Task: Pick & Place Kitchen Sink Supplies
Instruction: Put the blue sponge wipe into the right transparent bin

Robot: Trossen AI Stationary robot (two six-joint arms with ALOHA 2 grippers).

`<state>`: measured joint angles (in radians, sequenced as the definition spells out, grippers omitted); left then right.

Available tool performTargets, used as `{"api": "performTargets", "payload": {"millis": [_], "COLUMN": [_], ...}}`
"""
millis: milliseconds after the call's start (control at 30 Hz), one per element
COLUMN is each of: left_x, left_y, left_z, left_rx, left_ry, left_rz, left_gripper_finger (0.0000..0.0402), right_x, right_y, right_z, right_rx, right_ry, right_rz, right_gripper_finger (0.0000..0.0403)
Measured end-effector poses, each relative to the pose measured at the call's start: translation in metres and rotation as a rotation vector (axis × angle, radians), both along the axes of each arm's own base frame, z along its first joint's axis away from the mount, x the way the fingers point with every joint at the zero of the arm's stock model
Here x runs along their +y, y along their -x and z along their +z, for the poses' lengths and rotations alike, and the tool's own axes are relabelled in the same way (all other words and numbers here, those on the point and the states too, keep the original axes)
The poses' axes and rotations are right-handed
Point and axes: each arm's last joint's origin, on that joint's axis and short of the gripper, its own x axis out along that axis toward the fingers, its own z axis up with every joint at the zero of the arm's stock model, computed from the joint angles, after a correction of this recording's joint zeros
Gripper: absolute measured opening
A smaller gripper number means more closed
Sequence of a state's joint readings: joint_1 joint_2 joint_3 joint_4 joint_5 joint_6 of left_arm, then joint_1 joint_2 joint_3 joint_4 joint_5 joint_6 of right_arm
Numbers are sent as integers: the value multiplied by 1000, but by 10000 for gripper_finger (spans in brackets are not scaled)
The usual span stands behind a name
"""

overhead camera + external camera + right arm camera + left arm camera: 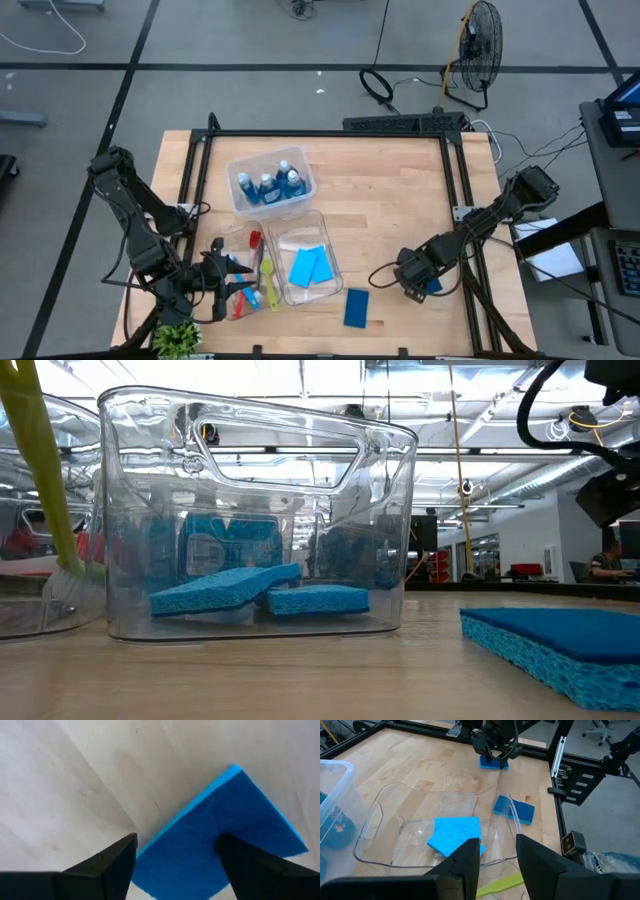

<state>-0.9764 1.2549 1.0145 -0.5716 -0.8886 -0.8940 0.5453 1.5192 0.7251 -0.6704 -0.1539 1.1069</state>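
Right gripper (422,284) poised over a blue sponge (220,840), and we see its fingers spread wide, one over it, one just off its edge.

That sponge lies flat on the wooden table (400,210) at the right; we watch the right arm reach down low. Left gripper (232,272) hangs by the brushes, fingers part-closed on nothing. Two sponges lie in the clear bin (330,262), another sponge (356,307) beside it. Only the low view shows the hall behind.
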Motion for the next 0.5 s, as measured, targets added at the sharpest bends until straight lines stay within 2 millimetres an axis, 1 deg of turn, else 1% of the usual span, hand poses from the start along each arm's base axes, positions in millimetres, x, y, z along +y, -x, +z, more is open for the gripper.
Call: {"api": "performTargets", "payload": {"millis": [133, 267, 400, 500], "left_x": [0, 0, 0, 0], "left_y": [0, 0, 0, 0], "left_z": [0, 0, 0, 0], "left_rx": [0, 0, 0, 0], "left_ry": [0, 0, 0, 0], "left_rz": [0, 0, 0, 0], "left_gripper_finger": [132, 132, 132, 132], "right_x": [2, 7, 20, 32], "right_y": [-3, -11, -38, -55], "right_z": [2, 10, 28, 40], "right_rx": [-19, -52, -275, -472], "right_ry": [-11, -36, -87, -186], "right_rz": [31, 48, 97, 177], "right_gripper_finger": [265, 265, 265, 265]}}
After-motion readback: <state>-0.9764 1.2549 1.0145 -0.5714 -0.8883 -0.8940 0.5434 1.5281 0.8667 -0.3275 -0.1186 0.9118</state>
